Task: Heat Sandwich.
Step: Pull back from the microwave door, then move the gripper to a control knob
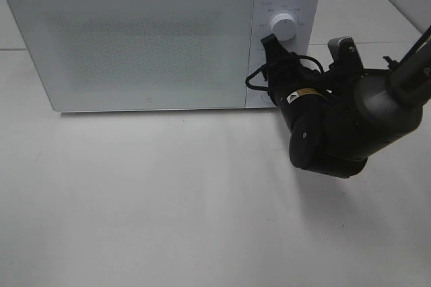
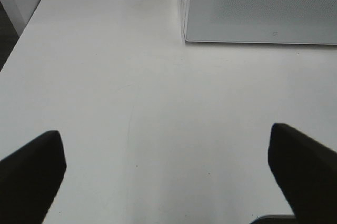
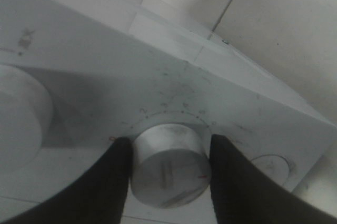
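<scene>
1. Microwave (image 1: 135, 38) sits at back of white surface (image 1: 168, 199), door shut. Door front is frosted, so nothing inside shows.
2. Sandwich: can't tell where it is, no view shows it.
3. R gripper (image 3: 168, 142) is at microwave's ctrl panel. Its fingers (image 3: 113, 182) press vs both sides of lower knob (image 3: 169, 174), i.e. clamped on it.
4. Upper knob (image 1: 284, 27) is just above R gripper, untouched.
5. L gripper (image 2: 168, 166) is spread wide w/ nothing btwn its fingers. It hangs over bare surface, near a front corner of microwave.
</scene>
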`<state>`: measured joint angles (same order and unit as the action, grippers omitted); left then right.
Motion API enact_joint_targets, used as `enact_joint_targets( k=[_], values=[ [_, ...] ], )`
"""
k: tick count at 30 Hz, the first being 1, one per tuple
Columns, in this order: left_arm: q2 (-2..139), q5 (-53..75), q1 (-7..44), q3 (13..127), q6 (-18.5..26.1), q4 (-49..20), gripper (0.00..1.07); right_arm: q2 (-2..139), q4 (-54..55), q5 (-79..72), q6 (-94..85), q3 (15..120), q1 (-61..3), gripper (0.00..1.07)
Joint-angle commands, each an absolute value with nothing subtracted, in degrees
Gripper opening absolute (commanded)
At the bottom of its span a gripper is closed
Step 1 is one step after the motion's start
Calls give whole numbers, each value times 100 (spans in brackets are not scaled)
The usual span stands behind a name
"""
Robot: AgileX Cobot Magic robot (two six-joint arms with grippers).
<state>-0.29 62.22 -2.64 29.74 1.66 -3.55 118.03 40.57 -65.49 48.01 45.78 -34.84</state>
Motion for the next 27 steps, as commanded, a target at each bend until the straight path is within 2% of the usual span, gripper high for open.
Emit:
enact_joint_targets(
  k=[1, 15, 27],
  values=[
    [-126, 6154, -281, 2951, 143, -361, 98, 11751, 3741, -6778, 5644, 4641, -3501, 7],
    [-126, 6154, -281, 2951, 143, -361, 98, 11751, 3919, -6795, 8027, 4641, -3501, 9],
    [-126, 6154, -281, 2951, 143, -361, 98, 11751, 3913, -6801, 8136, 4641, -3501, 11]
  ],
)
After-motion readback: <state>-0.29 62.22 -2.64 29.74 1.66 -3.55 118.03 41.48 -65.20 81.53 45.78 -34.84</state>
